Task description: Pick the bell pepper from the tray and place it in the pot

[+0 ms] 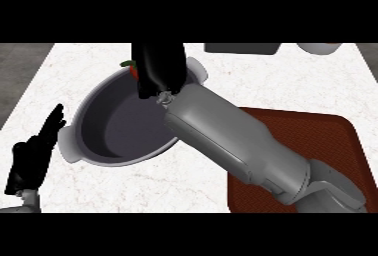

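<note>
Over the pot's far rim, the pepper showed only a red and green sliver, its axis unreadable, inside the curled fingers of the right hand, while the left hand rested open at the left edge.

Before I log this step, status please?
Right hand shut on bell pepper, over pot. Left hand open, resting at left. Tray bare. Nothing blocking.
</note>
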Robot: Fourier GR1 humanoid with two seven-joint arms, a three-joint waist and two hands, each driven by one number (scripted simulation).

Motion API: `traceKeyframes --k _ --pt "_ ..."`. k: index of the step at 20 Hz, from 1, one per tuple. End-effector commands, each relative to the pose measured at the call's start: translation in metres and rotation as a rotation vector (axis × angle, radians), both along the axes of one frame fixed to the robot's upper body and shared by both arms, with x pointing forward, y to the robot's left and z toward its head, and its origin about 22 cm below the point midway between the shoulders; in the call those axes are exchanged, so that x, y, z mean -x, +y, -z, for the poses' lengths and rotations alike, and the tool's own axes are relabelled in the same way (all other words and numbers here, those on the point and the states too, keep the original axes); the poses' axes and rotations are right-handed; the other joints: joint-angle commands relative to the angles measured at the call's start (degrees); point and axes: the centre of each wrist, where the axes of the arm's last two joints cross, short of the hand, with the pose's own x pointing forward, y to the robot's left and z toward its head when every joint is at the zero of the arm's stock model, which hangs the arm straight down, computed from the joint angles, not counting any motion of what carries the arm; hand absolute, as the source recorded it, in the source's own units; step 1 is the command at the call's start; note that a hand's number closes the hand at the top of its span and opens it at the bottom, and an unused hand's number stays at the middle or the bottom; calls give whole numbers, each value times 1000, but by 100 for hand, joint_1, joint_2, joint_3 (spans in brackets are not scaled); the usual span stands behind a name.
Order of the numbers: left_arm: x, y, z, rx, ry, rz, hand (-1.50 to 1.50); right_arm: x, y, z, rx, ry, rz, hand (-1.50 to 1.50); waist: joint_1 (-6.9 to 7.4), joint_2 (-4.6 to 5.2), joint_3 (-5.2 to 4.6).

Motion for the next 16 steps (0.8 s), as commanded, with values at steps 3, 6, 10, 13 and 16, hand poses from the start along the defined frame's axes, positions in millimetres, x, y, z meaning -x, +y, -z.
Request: traceKeyframes --k 3,6,10,13,16 --pt "-9 -16 -9 11 -7 20 0 -37 -23 28 86 10 32 150 167 68 -6" --pt "-11 -12 -9 18 -5 28 0 -51 -34 28 97 57 20 150 138 75 -5" --pt "-12 -7 5 13 -10 34 0 -54 -48 50 -33 140 43 -150 224 106 -7" --pt "-23 -14 -5 -4 -35 51 0 -55 -49 46 -113 172 2 -150 318 135 -4" --pt "-26 -6 -6 -10 -29 44 0 -61 -55 45 -152 167 -31 -150 245 121 -2"
